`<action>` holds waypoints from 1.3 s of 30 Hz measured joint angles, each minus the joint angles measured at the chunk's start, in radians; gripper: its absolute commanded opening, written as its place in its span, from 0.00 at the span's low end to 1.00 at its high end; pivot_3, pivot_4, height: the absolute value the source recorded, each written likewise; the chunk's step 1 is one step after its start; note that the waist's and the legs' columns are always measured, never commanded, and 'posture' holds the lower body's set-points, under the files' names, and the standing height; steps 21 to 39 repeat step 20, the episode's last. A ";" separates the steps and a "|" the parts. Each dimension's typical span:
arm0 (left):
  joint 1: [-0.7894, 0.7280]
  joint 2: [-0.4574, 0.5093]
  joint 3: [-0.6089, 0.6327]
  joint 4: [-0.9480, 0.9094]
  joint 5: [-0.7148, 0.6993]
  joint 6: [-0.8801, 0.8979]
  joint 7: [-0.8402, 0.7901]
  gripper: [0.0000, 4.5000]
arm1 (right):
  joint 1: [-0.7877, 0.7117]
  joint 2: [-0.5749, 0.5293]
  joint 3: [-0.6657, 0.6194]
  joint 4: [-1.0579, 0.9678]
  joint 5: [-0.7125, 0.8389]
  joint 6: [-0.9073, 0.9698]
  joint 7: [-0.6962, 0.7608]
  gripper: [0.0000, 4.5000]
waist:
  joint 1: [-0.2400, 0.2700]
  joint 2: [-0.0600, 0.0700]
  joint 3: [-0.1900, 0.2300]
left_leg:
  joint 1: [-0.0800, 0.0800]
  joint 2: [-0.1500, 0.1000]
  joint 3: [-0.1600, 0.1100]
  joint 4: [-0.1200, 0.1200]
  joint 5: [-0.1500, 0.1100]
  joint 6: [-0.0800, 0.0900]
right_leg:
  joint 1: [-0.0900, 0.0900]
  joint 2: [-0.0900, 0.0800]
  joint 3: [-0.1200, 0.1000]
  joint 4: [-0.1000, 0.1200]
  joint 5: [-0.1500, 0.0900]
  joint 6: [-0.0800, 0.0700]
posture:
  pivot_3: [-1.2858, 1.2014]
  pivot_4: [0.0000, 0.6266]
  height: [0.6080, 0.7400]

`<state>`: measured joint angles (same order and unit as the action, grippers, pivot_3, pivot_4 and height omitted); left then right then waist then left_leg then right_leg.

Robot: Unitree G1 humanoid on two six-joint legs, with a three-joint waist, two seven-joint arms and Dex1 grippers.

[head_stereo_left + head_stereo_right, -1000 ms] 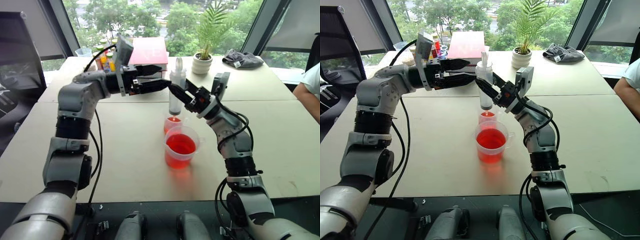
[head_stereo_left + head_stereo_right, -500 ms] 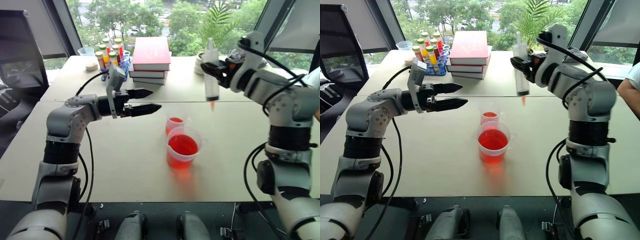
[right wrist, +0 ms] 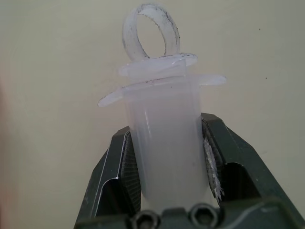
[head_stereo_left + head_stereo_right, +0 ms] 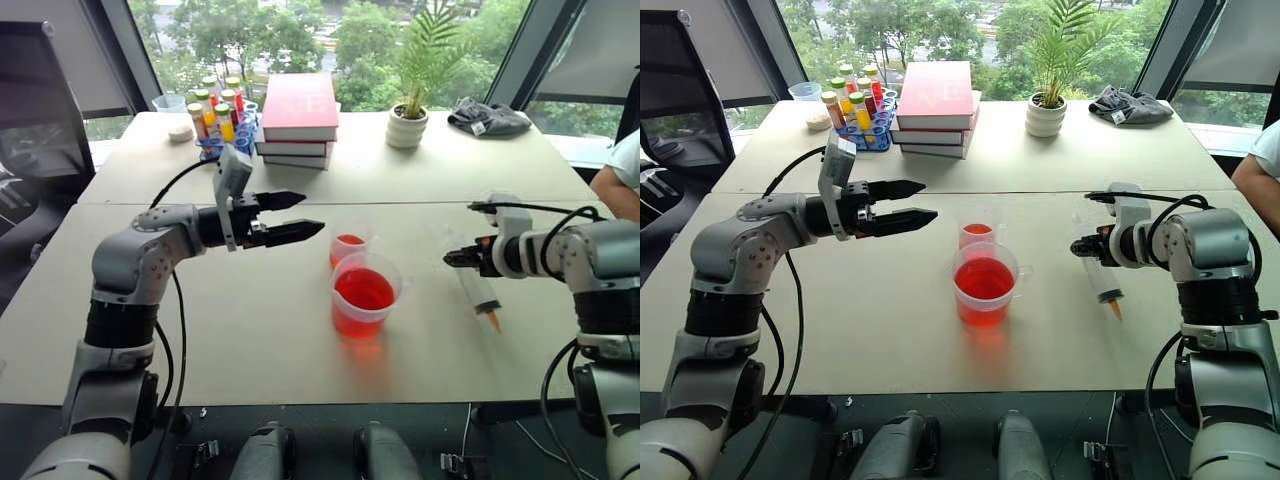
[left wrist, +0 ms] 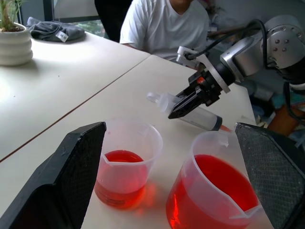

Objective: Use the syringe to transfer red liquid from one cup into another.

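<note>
Swung away from above the small cup [image 4: 347, 247], the right gripper [image 4: 452, 259] has carried the syringe [image 4: 476, 289] out to the right and down onto the table [image 4: 250, 330], well clear of both cups. If the fingers part unevenly, the round barrel could roll or drip red from its orange tip, or get dragged along as the arm lifts. Its jaws hug the barrel's plunger end, whether gripping or loosening I cannot tell, while the left gripper [image 4: 300, 216] hangs wide open and empty left of the big beaker [image 4: 364, 297].
</note>
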<state>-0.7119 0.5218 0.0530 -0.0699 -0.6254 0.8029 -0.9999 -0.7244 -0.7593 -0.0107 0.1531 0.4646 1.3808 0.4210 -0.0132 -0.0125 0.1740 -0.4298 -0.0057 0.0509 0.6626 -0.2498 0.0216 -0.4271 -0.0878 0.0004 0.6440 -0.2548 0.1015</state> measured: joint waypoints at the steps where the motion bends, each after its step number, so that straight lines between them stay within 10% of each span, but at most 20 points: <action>1: 0.006 0.003 0.000 -0.007 -0.004 0.003 0.000 1.00 | 0.008 0.001 0.001 0.001 -0.004 -0.004 0.002 0.71 | 0.001 0.000 0.000 | 0.000 0.000 0.000 0.000 0.000 0.000 | 0.000 0.000 -0.001 0.000 0.000 0.000 | 0.52 0.24 1.00; 4: 0.012 0.011 0.000 -0.027 -0.026 0.026 0.005 1.00 | 0.018 0.001 0.001 0.000 -0.013 -0.013 0.014 0.98 | 0.001 0.000 0.000 | 0.000 0.000 0.000 0.001 0.000 0.000 | 0.000 0.001 -0.001 0.000 0.000 0.000 | 0.52 0.24 1.00; 20: 0.052 0.089 0.001 -0.087 -0.084 0.083 0.018 1.00 | 0.088 -0.299 -0.187 -0.444 0.176 0.075 0.272 0.98 | 0.003 -0.001 0.000 | 0.000 0.001 -0.001 0.001 0.000 0.001 | 0.001 0.005 -0.001 0.000 0.000 0.001 | 0.52 0.24 1.00; 39: 0.052 0.089 0.001 -0.087 -0.084 0.083 0.018 1.00 | 0.088 -0.299 -0.187 -0.444 0.176 0.075 0.272 0.98 | 0.003 -0.001 0.000 | 0.000 0.001 -0.001 0.001 0.000 0.001 | 0.001 0.005 -0.001 0.000 0.000 0.001 | 0.52 0.24 1.00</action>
